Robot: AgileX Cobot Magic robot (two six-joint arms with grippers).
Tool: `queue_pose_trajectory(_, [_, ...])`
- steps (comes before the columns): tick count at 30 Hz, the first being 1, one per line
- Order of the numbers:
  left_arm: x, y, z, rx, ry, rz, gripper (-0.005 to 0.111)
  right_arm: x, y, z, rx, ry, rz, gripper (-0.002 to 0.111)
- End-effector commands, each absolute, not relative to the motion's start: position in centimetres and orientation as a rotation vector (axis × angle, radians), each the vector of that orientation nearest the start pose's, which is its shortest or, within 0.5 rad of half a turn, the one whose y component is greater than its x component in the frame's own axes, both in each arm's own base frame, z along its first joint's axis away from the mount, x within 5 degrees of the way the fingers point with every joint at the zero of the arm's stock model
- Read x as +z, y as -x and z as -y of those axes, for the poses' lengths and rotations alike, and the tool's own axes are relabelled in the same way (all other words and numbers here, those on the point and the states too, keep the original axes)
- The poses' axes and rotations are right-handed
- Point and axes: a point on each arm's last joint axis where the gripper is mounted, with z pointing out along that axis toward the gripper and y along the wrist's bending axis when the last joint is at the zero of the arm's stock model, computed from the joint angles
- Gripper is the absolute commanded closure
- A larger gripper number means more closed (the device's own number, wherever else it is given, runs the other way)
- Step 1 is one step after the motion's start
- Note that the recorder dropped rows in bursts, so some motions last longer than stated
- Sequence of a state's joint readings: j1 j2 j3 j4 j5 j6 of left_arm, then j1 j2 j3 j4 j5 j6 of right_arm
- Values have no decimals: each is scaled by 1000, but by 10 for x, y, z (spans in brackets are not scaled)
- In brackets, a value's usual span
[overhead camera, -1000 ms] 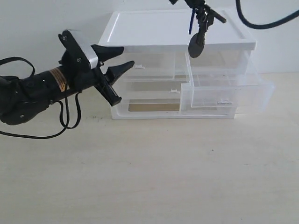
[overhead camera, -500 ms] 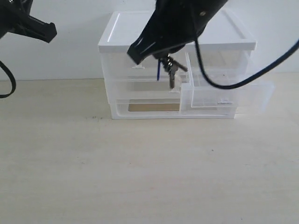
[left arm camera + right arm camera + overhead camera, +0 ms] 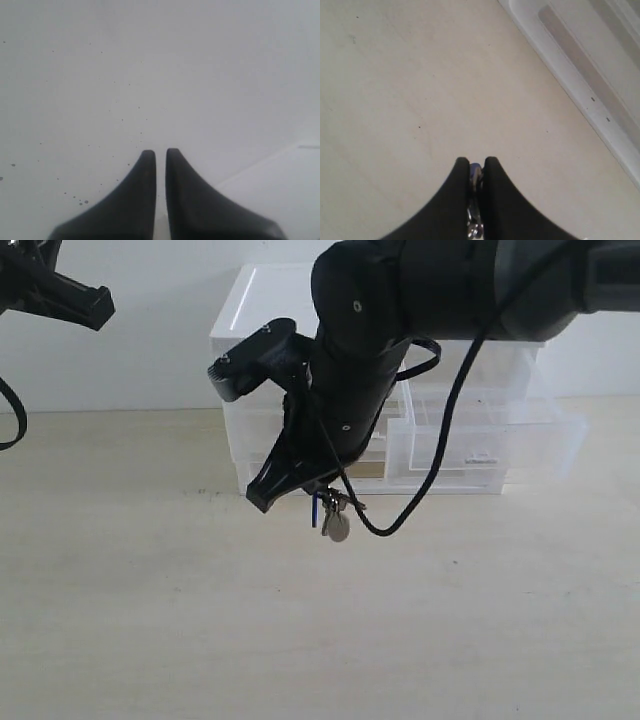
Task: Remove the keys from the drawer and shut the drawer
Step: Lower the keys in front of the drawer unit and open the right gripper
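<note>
1. You've got a pale beige worktop [image 3: 300, 640] w/ a fine wood-type grain running left-right. It's matt and runs back to the white wall at its back edge.
2. Standing on it is a white drawer unit [image 3: 245, 330]. It sits at the back edge, approx. mid-width, a bit twd the right, w/ its base flat on the surface.
3. The unit's top-right drawer [image 3: 490, 445] sticks out twd the front edge. It hangs over the worktop w/o touching it.
4. A few small dark specks [image 3: 200, 492] lie on the surface just left of the unit's front-left corner.
5. Right wrist view shows the same beige surface w/ the unit's white base rim resting on it, plus a couple of tiny dark dots.
</note>
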State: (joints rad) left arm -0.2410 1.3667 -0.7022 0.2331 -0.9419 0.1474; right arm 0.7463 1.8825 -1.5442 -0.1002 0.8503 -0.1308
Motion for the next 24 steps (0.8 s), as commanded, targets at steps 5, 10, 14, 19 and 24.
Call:
queue_pose_trajectory(5, [320,-273,84,-74,-462,-1133,102,263,-319,-274,-50,1196,-2253,108])
queue_pose_trajectory(10, [320,-273,84,-74,-462,-1133,102,264,-327,-274,-105,1164,-2185,108])
queue_pose_trajectory(14, [320,-273,84,-74,-462,-1133,102,255,-332,-275,-164,1188,-2176,108])
queue_pose_trajectory(19, [320,-273,84,-74,-462,-1133,102,245,-341,-275,-254,1173,-2137,108])
queue_pose_trajectory(24, [320,-273,84,-75,-460,-1127,102,249,-345,-279,-239,1161,-2068,108])
